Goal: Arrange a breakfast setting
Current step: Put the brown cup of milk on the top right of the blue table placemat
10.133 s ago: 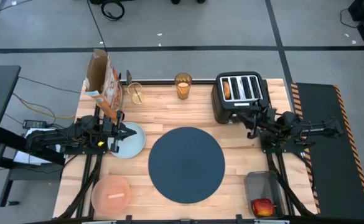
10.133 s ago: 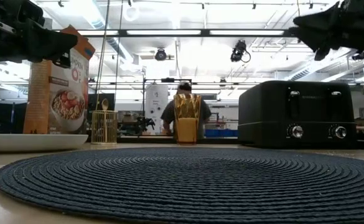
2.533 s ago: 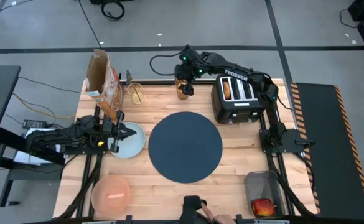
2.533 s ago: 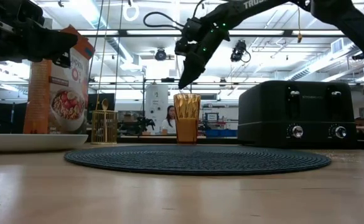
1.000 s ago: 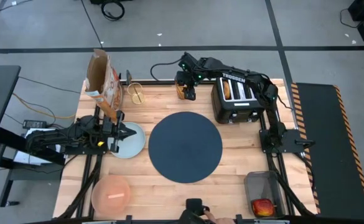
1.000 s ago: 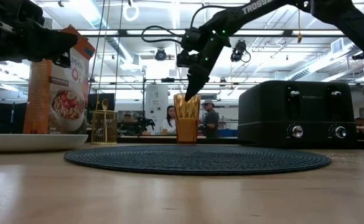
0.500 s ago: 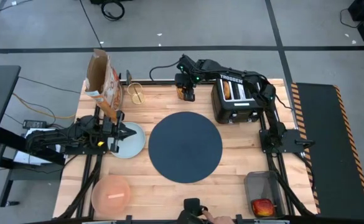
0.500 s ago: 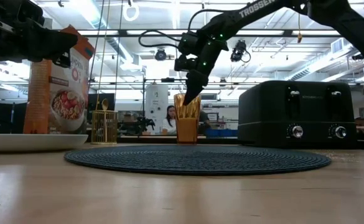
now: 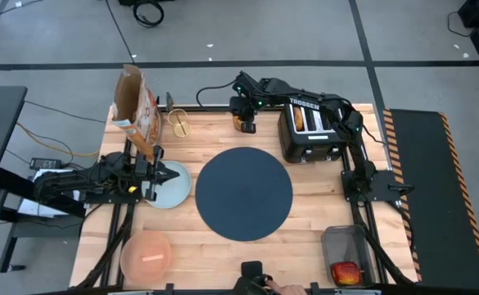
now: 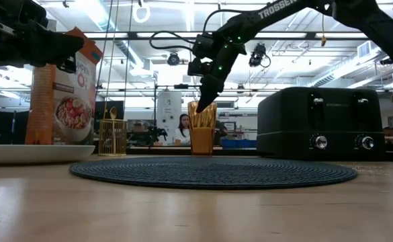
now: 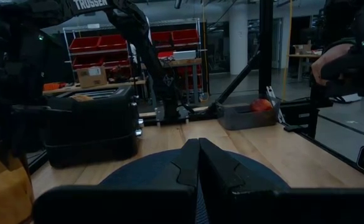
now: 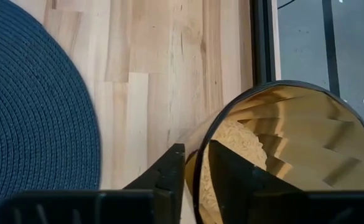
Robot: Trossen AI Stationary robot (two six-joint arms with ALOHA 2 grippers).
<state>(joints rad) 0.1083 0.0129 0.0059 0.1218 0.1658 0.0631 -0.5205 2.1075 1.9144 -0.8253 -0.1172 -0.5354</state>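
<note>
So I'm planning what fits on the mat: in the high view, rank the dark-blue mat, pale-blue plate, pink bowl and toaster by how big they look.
1. dark-blue mat
2. toaster
3. and 4. pink bowl and pale-blue plate look much alike; the left arm covers part of the plate, so I won't rank them.

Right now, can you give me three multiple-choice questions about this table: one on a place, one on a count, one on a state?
1. Where is the apple?
A. in a clear tub at the near right corner
B. on the mat
C. in the toaster

2. How many slots has the toaster?
A. two
B. four
C. six

3. What is the right claw doing?
A. hanging open
B. gripping the plate
C. pinching the tumbler wall

Key: A, red fruit in the tub; B, four slots seen from above; C, one finger each side of the rim.
</note>
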